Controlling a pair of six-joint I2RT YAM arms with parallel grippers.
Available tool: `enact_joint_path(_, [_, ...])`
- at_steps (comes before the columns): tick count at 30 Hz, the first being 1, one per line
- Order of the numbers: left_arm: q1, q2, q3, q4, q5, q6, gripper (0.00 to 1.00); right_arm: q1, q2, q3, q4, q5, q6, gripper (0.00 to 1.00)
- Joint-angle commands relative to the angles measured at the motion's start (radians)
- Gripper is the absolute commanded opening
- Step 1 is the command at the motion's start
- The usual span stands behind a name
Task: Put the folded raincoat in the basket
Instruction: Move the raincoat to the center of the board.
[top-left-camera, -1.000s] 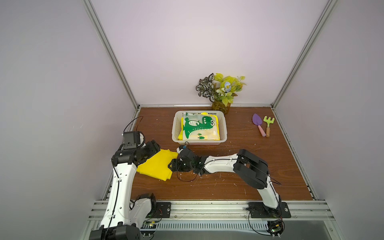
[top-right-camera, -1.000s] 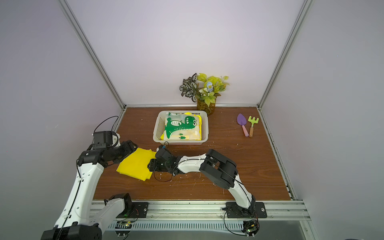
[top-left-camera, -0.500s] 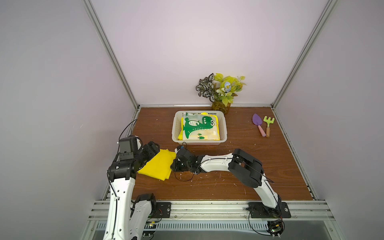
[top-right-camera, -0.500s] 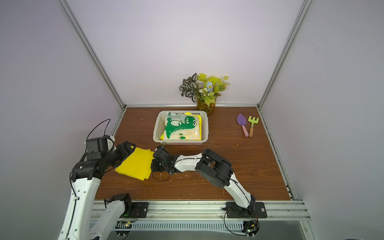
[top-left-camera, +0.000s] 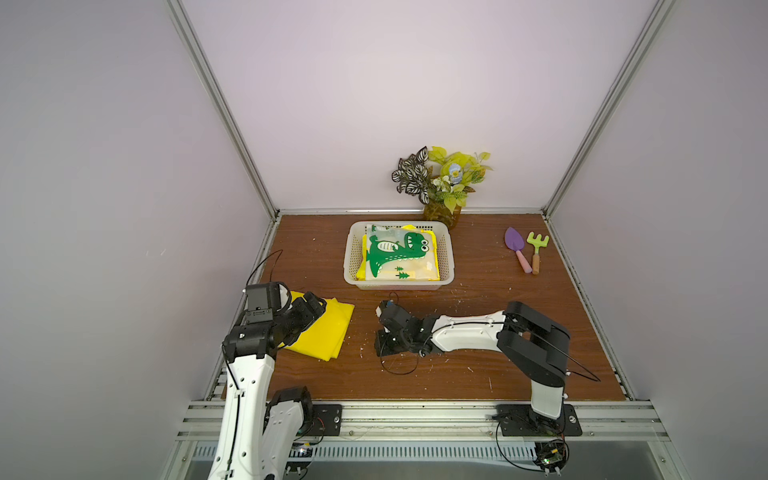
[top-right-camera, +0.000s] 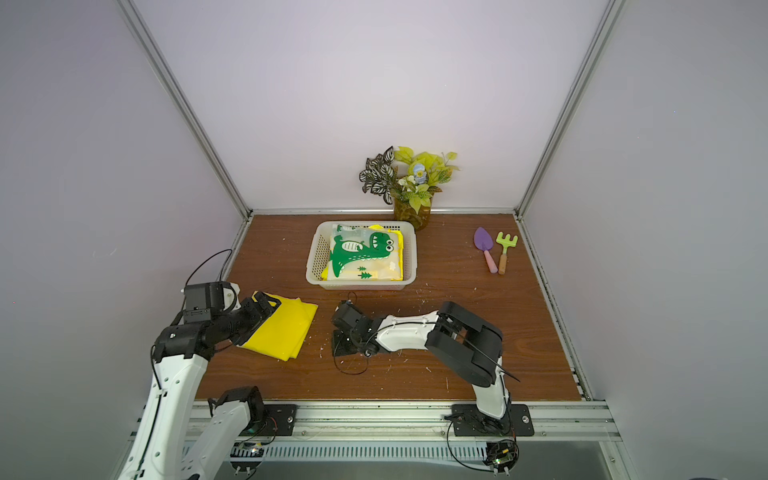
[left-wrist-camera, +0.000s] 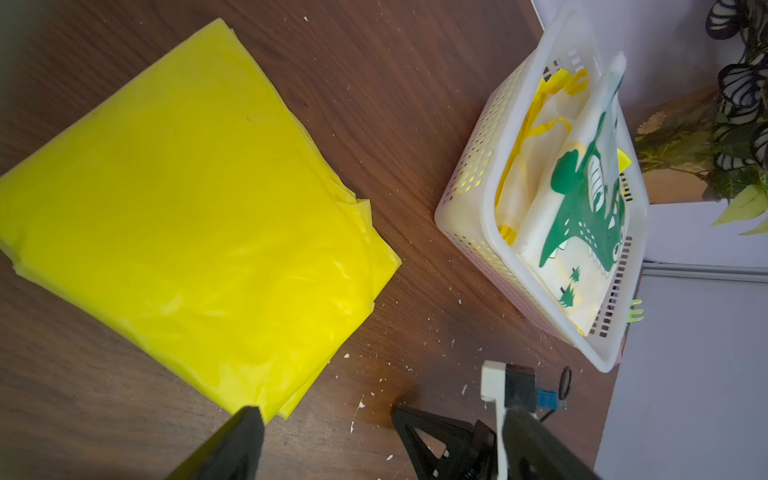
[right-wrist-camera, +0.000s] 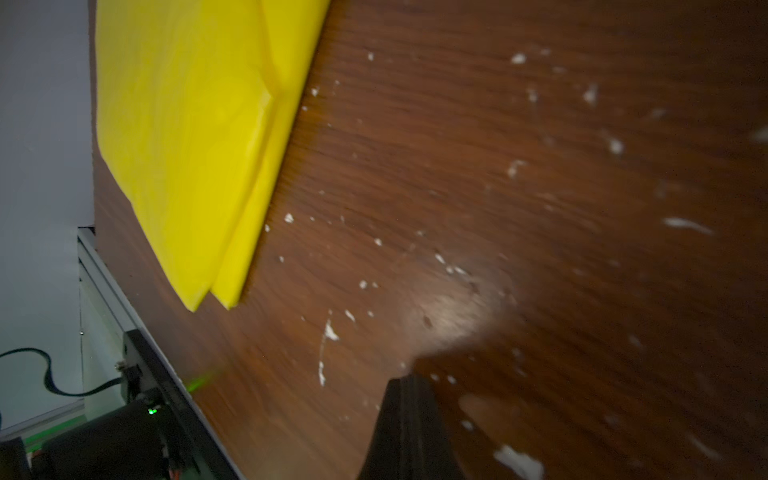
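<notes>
— Yellow raincoat, folded into a flat square: where does it lie?
— On the brown surface, outside the basket, off the basket's near left corner and apart from it.
— And the basket itself?
— White and perforated. It holds a dinosaur-print raincoat, also folded, with yellow sheeting showing under it.
— Where is the left claw?
— Above the yellow raincoat, left of the basket. Its fingers stand apart with nothing pinched. In the left wrist view one black fingertip shows at a corner of the fold; I cannot tell whether it touches.
— The right claw?
— Pressed together and empty, low over bare wood in front of the basket. It is near the yellow raincoat but clear of it.
— Anything else around the basket?
— A potted plant stands just behind its far right corner. A purple trowel and a green rake lie side by side well to its right. White flecks dot the wood in front of it.
</notes>
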Motion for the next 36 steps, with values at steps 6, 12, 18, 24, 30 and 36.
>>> enact_joint_path(6, [-0.063,-0.032,-0.090,-0.008,-0.031,-0.012,0.93,-0.042,-0.133,-0.117,-0.225,0.079,-0.158,0.01])
enact_joint_path(12, [-0.086,-0.040,-0.009,-0.007,-0.132,-0.019,0.94,-0.043,-0.147,-0.106,0.037,-0.079,-0.087,0.52])
enact_joint_path(18, [-0.084,0.107,0.108,-0.008,-0.180,-0.002,0.94,-0.014,0.046,0.070,0.297,-0.108,0.141,0.69])
enact_joint_path(24, [-0.047,0.168,0.199,-0.005,-0.191,-0.004,0.95,0.007,0.245,0.294,0.292,-0.096,0.213,0.71])
enact_joint_path(30, [-0.031,0.161,0.206,-0.006,-0.173,0.007,0.95,0.013,0.290,0.338,0.199,-0.036,0.242,0.71])
enact_joint_path(36, [-0.027,0.106,0.184,-0.006,-0.167,-0.013,0.95,0.016,0.328,0.369,0.150,-0.015,0.231,0.70])
